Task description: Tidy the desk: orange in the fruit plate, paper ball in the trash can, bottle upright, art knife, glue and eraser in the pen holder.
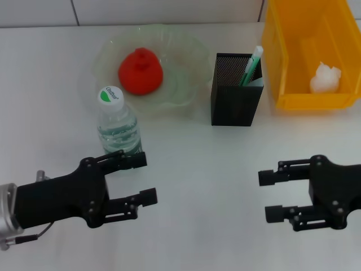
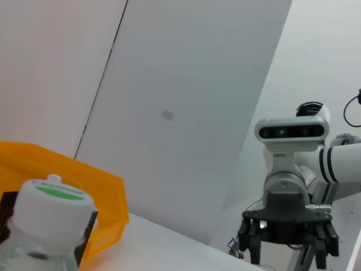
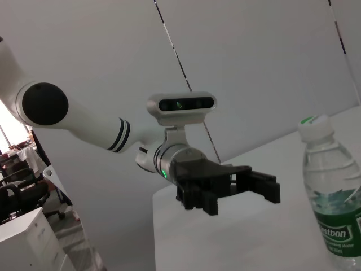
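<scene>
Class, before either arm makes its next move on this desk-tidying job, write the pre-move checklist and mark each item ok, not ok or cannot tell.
1. Bottle upright: ok.
2. Red fruit on the fruit plate: ok.
3. Paper ball in the yellow bin: ok.
4. Art knife, glue and eraser all in the pen holder: cannot tell; only one green and white item shows.
5. Left gripper and right gripper open, empty: ok.

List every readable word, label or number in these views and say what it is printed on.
"...stbon", partly cut off: on the green label of the bottle, right wrist view.
Script on the bottle's cap, head view: too small and blurred to read.
Cap print in the left wrist view: blurred, unreadable.
No other text visible.
</scene>
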Motion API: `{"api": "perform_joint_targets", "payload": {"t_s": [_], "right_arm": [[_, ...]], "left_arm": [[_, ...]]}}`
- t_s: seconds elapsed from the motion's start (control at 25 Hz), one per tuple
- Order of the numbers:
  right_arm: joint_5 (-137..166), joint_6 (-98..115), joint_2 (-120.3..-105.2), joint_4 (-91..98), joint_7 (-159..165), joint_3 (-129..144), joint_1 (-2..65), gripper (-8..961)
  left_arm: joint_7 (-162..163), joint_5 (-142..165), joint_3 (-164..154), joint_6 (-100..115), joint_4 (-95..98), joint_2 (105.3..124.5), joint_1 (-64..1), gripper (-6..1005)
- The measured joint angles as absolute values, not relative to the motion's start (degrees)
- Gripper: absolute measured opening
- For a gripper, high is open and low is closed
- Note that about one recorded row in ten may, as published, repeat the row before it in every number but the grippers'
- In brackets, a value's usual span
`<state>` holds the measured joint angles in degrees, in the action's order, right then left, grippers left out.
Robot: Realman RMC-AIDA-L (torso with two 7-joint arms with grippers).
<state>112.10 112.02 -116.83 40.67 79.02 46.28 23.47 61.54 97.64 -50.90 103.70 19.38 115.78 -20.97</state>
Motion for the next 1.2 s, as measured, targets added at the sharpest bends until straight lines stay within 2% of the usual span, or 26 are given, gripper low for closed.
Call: {"api": "perform_joint_targets", "payload": {"t_s": [0.4, 0.72, 0.96, 1.2], "right_arm": [[111.71, 110.5, -117.0, 34.26, 73.86, 46.11, 24.06, 661], [111.71, 109.31, -117.72, 34.1, 73.71, 45.47, 23.94, 661], [111.71, 109.21, -118.89, 33.99, 73.36, 43.27, 23.41, 661], [111.71, 109.21, -119.0, 30.47, 70.66, 42.72, 23.95, 661]], "left_arm": [[63.1, 98.05, -50.83, 104.08, 19.43, 115.48, -20.64, 802], [63.11, 98.07, -50.8, 104.29, 19.43, 115.46, -20.64, 802], [63.1, 98.09, -50.95, 105.81, 19.42, 115.65, -20.6, 802], [62.86, 98.09, -51.09, 106.13, 19.42, 116.02, -20.77, 802]]}}
